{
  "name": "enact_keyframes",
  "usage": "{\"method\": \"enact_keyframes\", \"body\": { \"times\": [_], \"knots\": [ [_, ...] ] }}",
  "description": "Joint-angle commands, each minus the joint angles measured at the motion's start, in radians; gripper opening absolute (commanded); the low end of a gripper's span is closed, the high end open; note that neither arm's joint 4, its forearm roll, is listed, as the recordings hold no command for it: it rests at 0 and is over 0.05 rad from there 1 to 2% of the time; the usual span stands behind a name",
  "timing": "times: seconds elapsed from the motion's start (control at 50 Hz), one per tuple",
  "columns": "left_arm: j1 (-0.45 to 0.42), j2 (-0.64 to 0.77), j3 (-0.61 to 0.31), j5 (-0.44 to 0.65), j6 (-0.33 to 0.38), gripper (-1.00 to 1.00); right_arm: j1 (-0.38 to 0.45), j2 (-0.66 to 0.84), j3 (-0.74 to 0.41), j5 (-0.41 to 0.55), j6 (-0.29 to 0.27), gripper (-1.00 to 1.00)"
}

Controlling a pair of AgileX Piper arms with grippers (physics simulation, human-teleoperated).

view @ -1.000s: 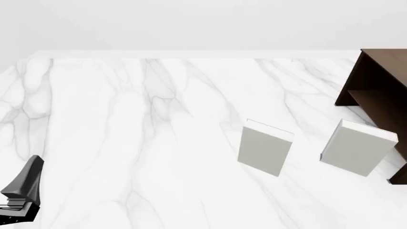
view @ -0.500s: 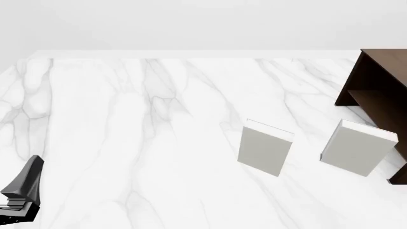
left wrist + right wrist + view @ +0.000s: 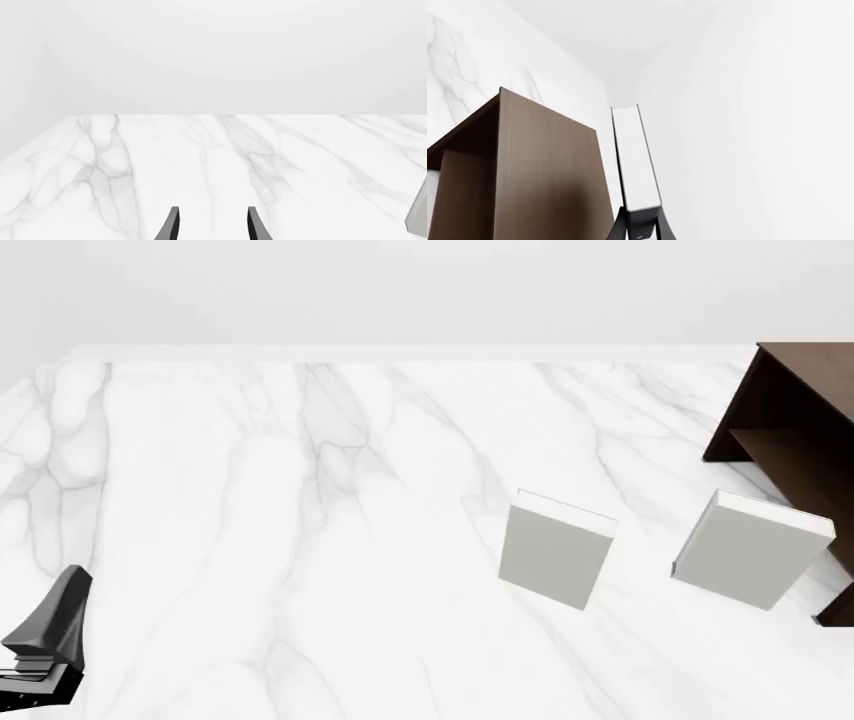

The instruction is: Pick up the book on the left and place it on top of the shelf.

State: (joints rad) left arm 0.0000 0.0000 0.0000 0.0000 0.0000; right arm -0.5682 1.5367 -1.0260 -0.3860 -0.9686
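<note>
In the right wrist view my right gripper is shut on the book, a thin book with a dark cover and white page edges. The book stands out from the fingers, close beside a flat brown panel of the shelf. I cannot tell whether they touch. In the front view the shelf stands at the far right, and the book and the right gripper are out of view. My left gripper rests at the near left, open and empty, its fingers apart over bare table.
Two larger light grey-white books stand upright on the white marble table: one right of the middle, one just in front of the shelf. An edge of a grey book shows in the left wrist view.
</note>
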Motion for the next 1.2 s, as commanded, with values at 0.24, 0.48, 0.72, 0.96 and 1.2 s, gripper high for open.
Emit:
{"method": "enact_keyframes", "body": {
  "times": [0.24,0.48,0.72,0.96,1.2],
  "knots": [
    [0.0,0.0,0.0,0.0,0.0,1.0,0.001,0.06,-0.035,-0.035,0.001,-1.0],
    [0.0,0.0,0.0,0.0,0.0,1.0,0.011,0.094,-0.045,-0.046,-0.004,-1.0],
    [0.0,0.0,0.0,0.0,0.0,1.0,0.007,0.109,-0.054,-0.042,0.009,-1.0],
    [0.0,0.0,0.0,0.0,0.0,1.0,0.004,0.127,-0.043,-0.042,0.009,-1.0],
    [0.0,0.0,0.0,0.0,0.0,1.0,0.001,0.098,-0.016,-0.032,0.019,1.0]
  ]
}}
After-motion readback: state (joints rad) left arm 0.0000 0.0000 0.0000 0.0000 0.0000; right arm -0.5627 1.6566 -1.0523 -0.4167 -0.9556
